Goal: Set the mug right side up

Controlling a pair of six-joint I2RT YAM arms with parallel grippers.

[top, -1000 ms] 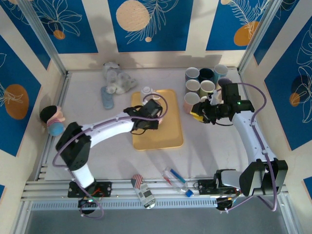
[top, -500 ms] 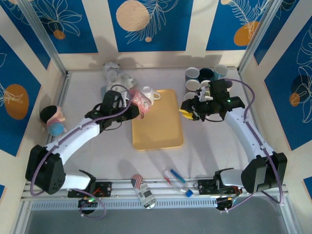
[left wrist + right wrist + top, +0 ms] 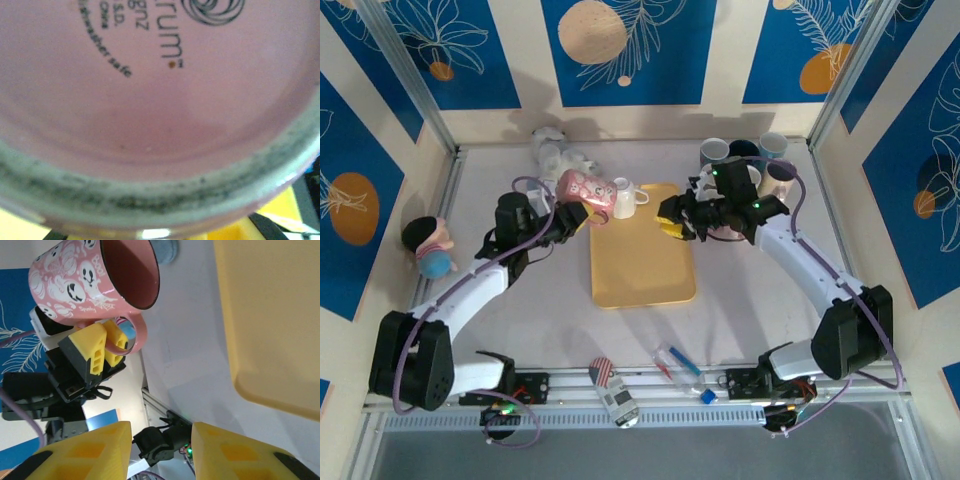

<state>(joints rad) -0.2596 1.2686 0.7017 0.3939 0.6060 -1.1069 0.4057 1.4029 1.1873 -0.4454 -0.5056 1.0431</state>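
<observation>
A pink mug (image 3: 586, 190) printed with ghosts hangs in the air just left of the yellow tray (image 3: 642, 275), tipped on its side. In the right wrist view the mug (image 3: 90, 277) turns its open mouth toward the camera. My left gripper (image 3: 107, 347) is shut on the mug's handle, its yellow fingers (image 3: 95, 350) pinching the loop. The mug's pink base (image 3: 160, 100) sits close in front of the left wrist camera. My right gripper (image 3: 672, 222) hovers over the tray's right edge, facing the mug, and stands open (image 3: 162, 450) with nothing between its fingers.
A small white mug (image 3: 625, 196) stands at the tray's back left corner. Several mugs (image 3: 745, 165) cluster at the back right, behind my right arm. A plush toy (image 3: 555, 150) lies at the back, a doll (image 3: 428, 247) at the left wall, and small items (image 3: 678, 365) near the front rail.
My left arm has swung left off the tray, carrying the pink mug up and tipping it on its side. My right gripper has moved left from the mug cluster to the tray's edge.
</observation>
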